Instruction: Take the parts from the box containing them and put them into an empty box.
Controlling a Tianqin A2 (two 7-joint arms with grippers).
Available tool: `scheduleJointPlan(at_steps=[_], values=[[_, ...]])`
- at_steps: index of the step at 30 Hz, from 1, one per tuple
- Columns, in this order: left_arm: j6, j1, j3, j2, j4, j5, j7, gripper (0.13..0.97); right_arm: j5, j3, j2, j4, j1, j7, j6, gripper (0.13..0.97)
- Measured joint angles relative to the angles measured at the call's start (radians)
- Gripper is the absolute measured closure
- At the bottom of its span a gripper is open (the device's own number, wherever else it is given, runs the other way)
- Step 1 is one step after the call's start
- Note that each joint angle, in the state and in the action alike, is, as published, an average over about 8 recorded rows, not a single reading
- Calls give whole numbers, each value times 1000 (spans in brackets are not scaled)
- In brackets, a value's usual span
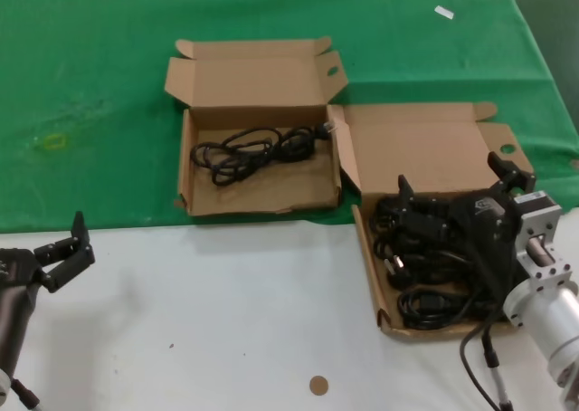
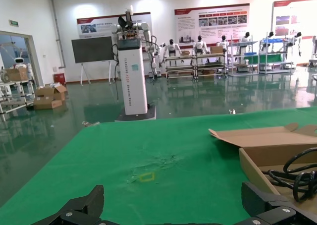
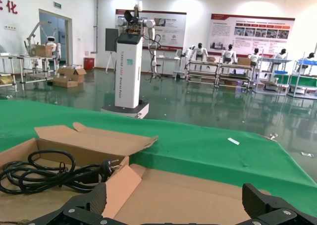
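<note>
While the left gripper point(image 1: 63, 248) waits open and empty at the near left over the white table point(image 1: 226, 320), the right gripper point(image 1: 457, 189) hangs over the near right box point(image 1: 366, 248), fingers spread wide, nothing visibly held. Black cables point(image 1: 430, 275) are heaped inside this box. Farther left, on the green cloth point(image 1: 90, 85), the second box point(image 1: 185, 171) already holds one coiled cable point(image 1: 258, 148). A good pick likely means lowering straight onto a single bundle, closing on its middle and lifting clear of neighbouring loops and the cardboard walls.
</note>
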Motion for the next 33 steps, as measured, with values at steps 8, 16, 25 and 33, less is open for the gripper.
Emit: scheduleJointPlan(at_steps=[8, 16, 25, 33], values=[[0, 0, 0, 0, 0, 0, 0, 132, 3, 3, 0, 4, -5, 1, 4, 129], [0, 0, 0, 0, 0, 0, 0, 132, 3, 3, 0, 4, -6, 1, 4, 129], [0, 0, 0, 0, 0, 0, 0, 132, 3, 3, 0, 4, -6, 1, 4, 129], [0, 0, 0, 0, 0, 0, 0, 132, 3, 3, 0, 4, -6, 1, 4, 129]])
